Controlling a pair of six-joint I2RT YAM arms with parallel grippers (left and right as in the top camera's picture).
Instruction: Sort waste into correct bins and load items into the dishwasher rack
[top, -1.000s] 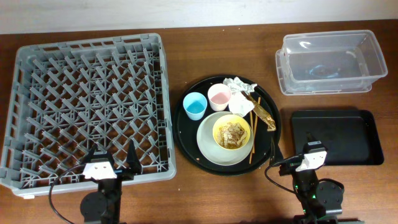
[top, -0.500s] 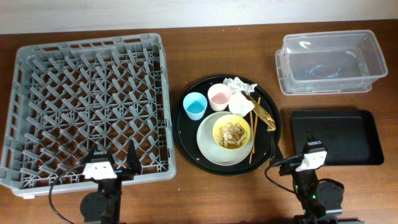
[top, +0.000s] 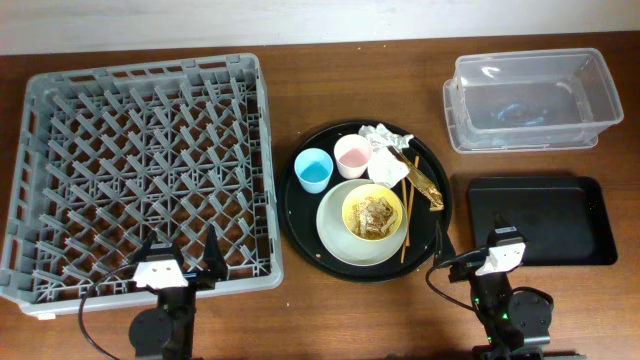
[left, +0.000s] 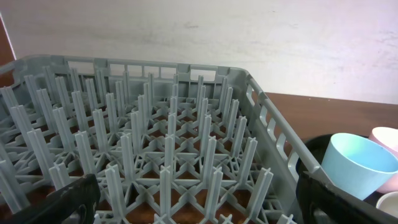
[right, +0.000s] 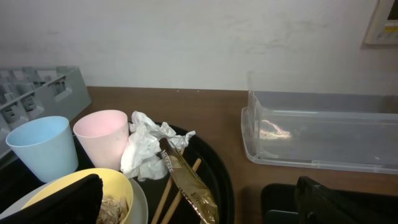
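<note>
left claw (left: 205, 190) and right claw (right: 198, 186) gape (2 chopsticks (top: 407, 228) beside yellow bowl (top: 372, 212)).

The rack (top: 150, 160) lies left of the round tray (top: 297, 215), the tub (top: 520, 140) at far right, the flat tray (top: 545, 215) before the tub

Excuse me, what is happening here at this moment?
Nothing is handled yet. The left gripper and right gripper hang open and empty at the near table edge. The dishwasher rack holds nothing. The blue cup, pink cup, yellow bowl with food scraps, plate, chopsticks, napkins and wrapper sit on the round black tray.
</note>
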